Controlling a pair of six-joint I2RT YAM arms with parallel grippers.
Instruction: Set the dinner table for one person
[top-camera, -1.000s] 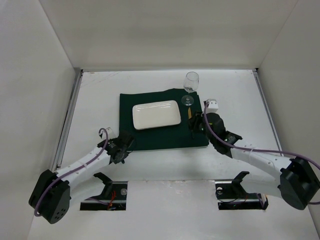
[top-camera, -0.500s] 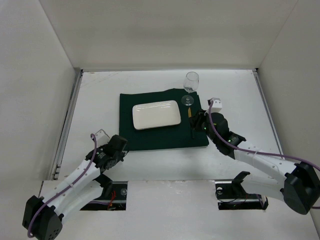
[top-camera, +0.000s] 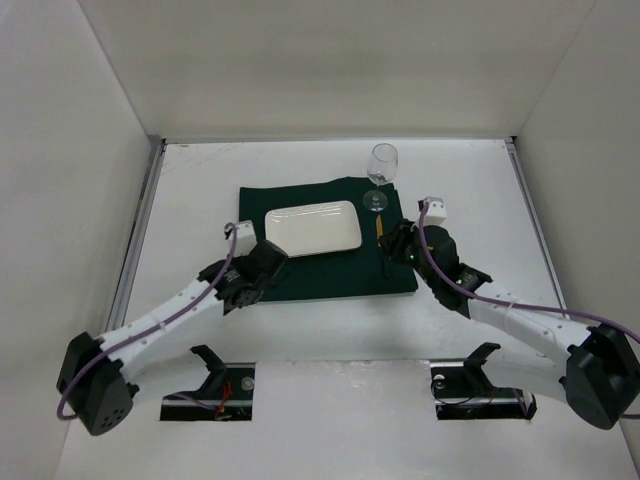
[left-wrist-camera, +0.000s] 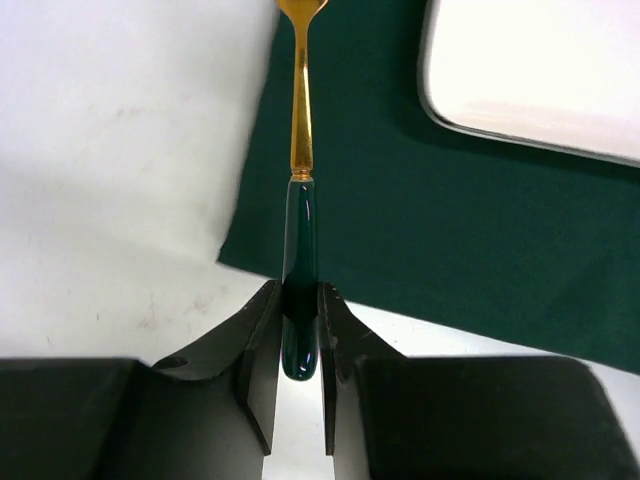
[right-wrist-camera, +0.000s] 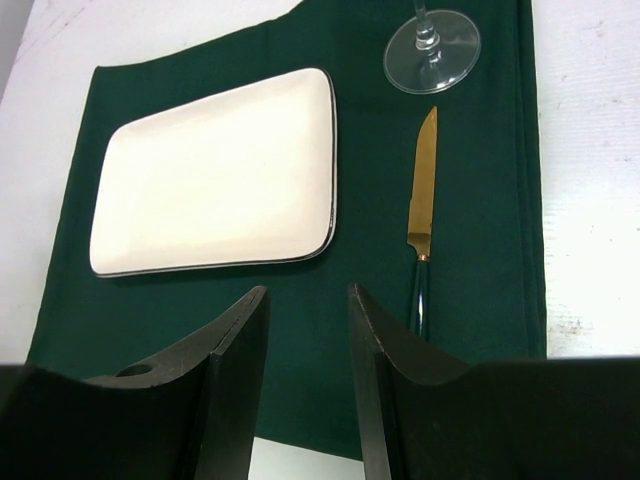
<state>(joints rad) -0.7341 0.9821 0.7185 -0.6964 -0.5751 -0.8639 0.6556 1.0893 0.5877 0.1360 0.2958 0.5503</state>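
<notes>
At the near left corner of the cloth (left-wrist-camera: 450, 230), the left gripper (left-wrist-camera: 298, 295) is clamped on the butt end of the fork (left-wrist-camera: 300, 215), with both fingers pressed against the dark handle. The fork runs straight out from the jaws, gold tines leading, so its long axis continues the gripper's own line. That line follows the cloth's left edge. The handle crosses the cloth's corner, while the gold neck lies right along the border with the white table (left-wrist-camera: 120, 180). The pictures do not show whether the fork rests on the surface or hangs just above it.

The plate (left-wrist-camera: 540, 70) lies ahead and to the right of the fork, and a band of bare cloth separates the two. This gap is what the next move depends on. The fork already points the right way, roughly parallel to the plate's short side. It probably needs no turning, only a shift forward and sideways toward the plate if it is to lie fully on the cloth before release.

On the other side of the plate, the right gripper (right-wrist-camera: 307, 300) hovers with its jaws spread and nothing between them. The knife (right-wrist-camera: 424, 190) lies on the cloth just to the right of those fingers, blade pointing away toward the foot of the glass (right-wrist-camera: 432, 50). Its axis is roughly parallel to the fork's. The left arm is the one on the fork's side, so the placing falls to it. The right arm is well clear of the fork.
</notes>
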